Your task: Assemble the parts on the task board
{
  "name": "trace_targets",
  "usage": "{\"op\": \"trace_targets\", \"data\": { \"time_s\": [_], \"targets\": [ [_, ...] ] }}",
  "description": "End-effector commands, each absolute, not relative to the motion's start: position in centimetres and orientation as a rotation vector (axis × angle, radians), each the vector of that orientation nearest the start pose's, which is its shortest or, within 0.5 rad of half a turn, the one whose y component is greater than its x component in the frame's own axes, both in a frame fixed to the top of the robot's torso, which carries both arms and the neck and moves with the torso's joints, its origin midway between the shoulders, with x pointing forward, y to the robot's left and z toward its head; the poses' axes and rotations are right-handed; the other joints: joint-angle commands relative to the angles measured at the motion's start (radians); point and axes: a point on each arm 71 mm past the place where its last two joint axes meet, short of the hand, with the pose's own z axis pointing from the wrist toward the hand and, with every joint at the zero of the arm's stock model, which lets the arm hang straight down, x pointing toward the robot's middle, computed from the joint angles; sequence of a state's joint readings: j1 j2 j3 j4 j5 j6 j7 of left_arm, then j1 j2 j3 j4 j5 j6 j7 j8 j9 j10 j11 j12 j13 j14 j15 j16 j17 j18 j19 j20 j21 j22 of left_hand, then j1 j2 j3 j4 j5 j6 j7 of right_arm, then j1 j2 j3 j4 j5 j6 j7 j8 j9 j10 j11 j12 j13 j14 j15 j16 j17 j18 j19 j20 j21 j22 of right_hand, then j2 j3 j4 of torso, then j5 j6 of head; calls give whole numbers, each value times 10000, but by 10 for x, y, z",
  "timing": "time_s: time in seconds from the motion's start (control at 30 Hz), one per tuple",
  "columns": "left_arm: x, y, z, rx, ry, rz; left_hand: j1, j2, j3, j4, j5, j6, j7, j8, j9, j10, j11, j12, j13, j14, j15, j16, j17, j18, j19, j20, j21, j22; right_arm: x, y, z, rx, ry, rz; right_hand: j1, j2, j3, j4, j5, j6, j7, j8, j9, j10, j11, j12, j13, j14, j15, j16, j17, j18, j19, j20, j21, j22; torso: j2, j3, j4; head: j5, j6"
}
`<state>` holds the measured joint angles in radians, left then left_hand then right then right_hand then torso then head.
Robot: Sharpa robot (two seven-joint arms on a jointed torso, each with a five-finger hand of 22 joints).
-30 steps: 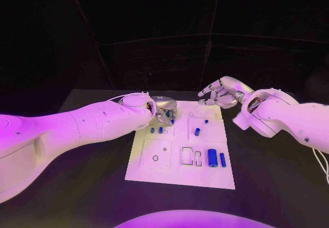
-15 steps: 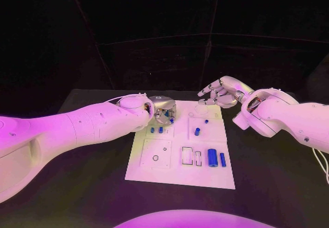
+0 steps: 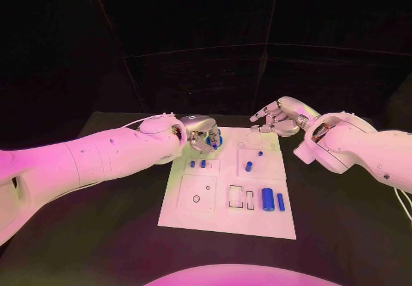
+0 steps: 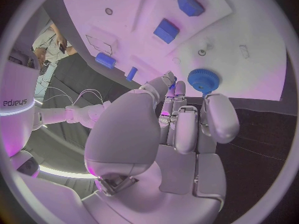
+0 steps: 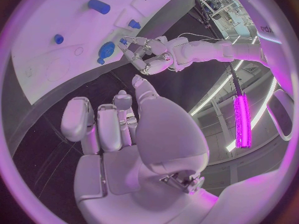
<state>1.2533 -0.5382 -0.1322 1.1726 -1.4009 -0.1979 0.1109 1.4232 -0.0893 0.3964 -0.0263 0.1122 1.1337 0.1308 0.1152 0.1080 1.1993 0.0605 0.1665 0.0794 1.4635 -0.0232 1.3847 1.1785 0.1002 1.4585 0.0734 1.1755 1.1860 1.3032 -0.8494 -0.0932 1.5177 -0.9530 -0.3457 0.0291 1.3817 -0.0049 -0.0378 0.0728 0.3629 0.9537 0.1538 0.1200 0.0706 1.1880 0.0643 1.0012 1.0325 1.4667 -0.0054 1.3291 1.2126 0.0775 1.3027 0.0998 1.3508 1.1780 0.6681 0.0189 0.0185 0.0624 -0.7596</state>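
The white task board (image 3: pixel 225 211) lies in the middle of the black table. My left hand (image 3: pixel 202 132) hovers over the board's far left corner and pinches a small blue piece at its fingertips (image 4: pixel 179 90); the left wrist view shows a round blue toothed part (image 4: pixel 203 79) on the board (image 4: pixel 249 59). In the right wrist view that hand (image 5: pixel 149 55) and the part (image 5: pixel 106 50) show too. My right hand (image 3: pixel 276 116) hangs over the board's far right edge with fingers apart, holding nothing. Two small blue pieces (image 3: pixel 198 163), a blue peg (image 3: pixel 248 166) and a blue cylinder (image 3: pixel 266 198) rest on the board.
A thin blue pin (image 3: pixel 280 201) lies beside the cylinder, near two rectangular slots (image 3: pixel 234 195). A round hole (image 3: pixel 196 198) marks the board's near left panel. Black table (image 3: pixel 103 238) surrounds the board on both sides.
My left hand has risen a little toward the board's far edge with the small blue piece in its fingertips. The right hand has barely moved.
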Motion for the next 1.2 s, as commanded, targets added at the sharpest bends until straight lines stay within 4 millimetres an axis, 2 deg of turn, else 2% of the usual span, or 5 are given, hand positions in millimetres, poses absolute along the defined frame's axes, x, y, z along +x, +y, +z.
{"op": "trace_targets", "data": {
  "time_s": [0.03,0.2,0.37,0.63,1.2],
  "targets": [
    [532,139,-209,3206,17646,-7736,-125,5,75,7,-2,80,20,-65,3,78,33,-38,-4,369,24,66,-12,-89,33,38,11,22,498,-206,-152,2154,16662,9441,66,30,13,61,27,-34,-5,0,-7,-7,-6,-21,0,273,-58,-34,-4,110,-38,7,-29,-5,3,8,-10,18,-24],
    [533,156,-211,2952,18036,-7471,-173,-11,79,10,-5,92,13,-72,2,94,30,-57,-2,366,22,63,-28,-94,40,39,34,48,499,-207,-152,2170,16671,9414,66,30,13,61,27,-34,-5,0,-7,-7,-6,-21,0,273,-58,-34,-4,110,-38,7,-29,-5,13,3,0,30,-33],
    [533,165,-213,2852,18284,-7347,-242,-46,76,12,-10,115,-8,-81,2,126,18,-82,4,362,18,59,-49,-93,38,39,31,51,499,-207,-152,2167,16682,9415,66,30,13,61,27,-34,-5,0,-7,-7,-6,-21,0,273,-58,-34,-4,110,-38,7,-29,-5,8,-4,-25,84,-42],
    [534,171,-219,2729,18668,-7109,-305,-84,66,12,-14,120,-21,-97,-2,141,11,-112,7,358,11,57,-64,-90,36,36,25,50,499,-207,-152,2164,16684,9417,66,30,13,61,27,-34,-5,0,-7,-7,-6,-21,0,273,-58,-34,-4,110,-38,7,-29,-5,5,0,-45,90,-58],
    [538,176,-222,2540,18919,-6739,-315,-85,68,12,-14,121,-21,-101,-3,143,10,-119,7,356,10,53,-76,-89,34,36,19,46,499,-207,-152,2153,16680,9435,66,30,13,61,27,-34,-5,0,-7,-7,-6,-21,0,273,-58,-34,-4,110,-38,7,-29,-5,11,0,-38,77,-69]
  ]
}}
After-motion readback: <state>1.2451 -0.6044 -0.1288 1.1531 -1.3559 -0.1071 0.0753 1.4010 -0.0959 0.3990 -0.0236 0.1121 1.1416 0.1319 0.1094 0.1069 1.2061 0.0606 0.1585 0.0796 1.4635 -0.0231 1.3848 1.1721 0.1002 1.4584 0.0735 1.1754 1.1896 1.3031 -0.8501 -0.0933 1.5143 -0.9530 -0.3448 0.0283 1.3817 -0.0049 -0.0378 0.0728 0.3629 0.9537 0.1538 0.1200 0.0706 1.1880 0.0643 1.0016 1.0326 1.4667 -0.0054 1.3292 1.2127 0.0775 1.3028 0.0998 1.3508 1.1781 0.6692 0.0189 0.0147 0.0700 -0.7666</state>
